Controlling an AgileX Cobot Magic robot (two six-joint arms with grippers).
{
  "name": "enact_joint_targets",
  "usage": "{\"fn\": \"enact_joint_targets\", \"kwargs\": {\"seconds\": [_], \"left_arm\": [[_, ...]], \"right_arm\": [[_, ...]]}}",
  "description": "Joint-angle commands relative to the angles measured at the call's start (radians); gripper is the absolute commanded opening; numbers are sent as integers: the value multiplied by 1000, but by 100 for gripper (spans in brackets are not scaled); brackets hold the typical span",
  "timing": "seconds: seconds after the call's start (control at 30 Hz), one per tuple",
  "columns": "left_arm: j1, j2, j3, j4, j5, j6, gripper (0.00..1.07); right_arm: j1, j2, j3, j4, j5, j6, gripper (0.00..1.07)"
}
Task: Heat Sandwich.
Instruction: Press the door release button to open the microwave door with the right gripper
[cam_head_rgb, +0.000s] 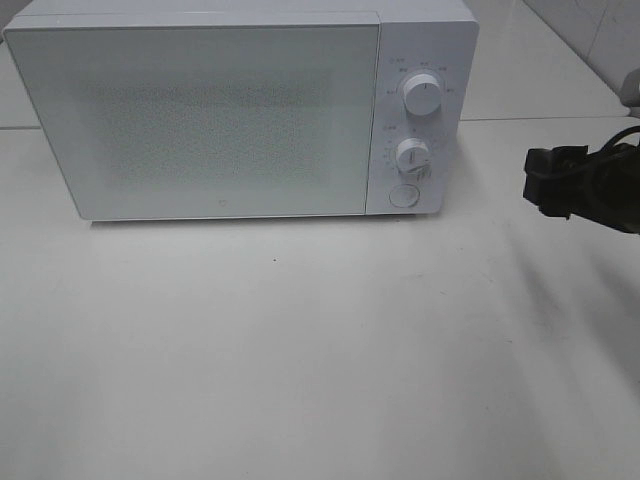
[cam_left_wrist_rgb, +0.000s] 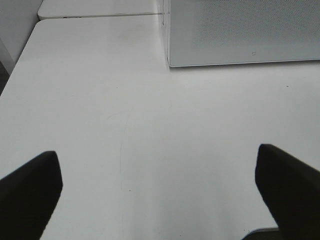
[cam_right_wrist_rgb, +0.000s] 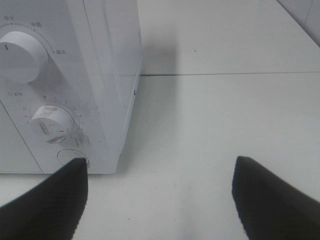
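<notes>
Hovering near the dial panel (cam_head_rgb: 412, 125) of the white box-shaped microwave oven (cam_head_rgb: 250, 110), the black right gripper (cam_right_wrist_rgb: 157, 170) is being held with jaws wide and nothing between them. The black left gripper (cam_left_wrist_rgb: 156, 157) is being held fully spread above the white tabletop (cam_left_wrist_rgb: 100, 100). The oven's door (cam_head_rgb: 150, 130) is being shown shut; where the sandwich is cannot be told.

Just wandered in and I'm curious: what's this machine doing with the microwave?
Nothing is being handled right now. The white microwave sits shut on the table. The right gripper hovers open near its control panel, touching nothing. The left gripper hangs open over the table. No sandwich is in sight.
</notes>
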Motion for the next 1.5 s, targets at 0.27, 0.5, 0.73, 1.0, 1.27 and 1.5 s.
{"fn": "enact_joint_targets", "kwargs": {"seconds": [0.27, 0.5, 0.73, 1.0, 1.27, 1.5], "left_arm": [[2, -25, 4, 1, -14, -5, 101], [2, -25, 4, 1, -14, -5, 101], [2, -25, 4, 1, -14, -5, 101], [2, -25, 4, 1, -14, -5, 101], [2, -25, 4, 1, -14, -5, 101], [2, -25, 4, 1, -14, -5, 101]], "right_arm": [[234, 142, 8, 228, -238, -86, 76], [371, 200, 6, 357, -318, -135, 76], [524, 273, -33, 520, -367, -220, 76], [590, 329, -67, 611, -372, -229, 76], [590, 337, -80, 615, -351, -229, 76], [590, 337, -80, 616, -351, -76, 76]]}}
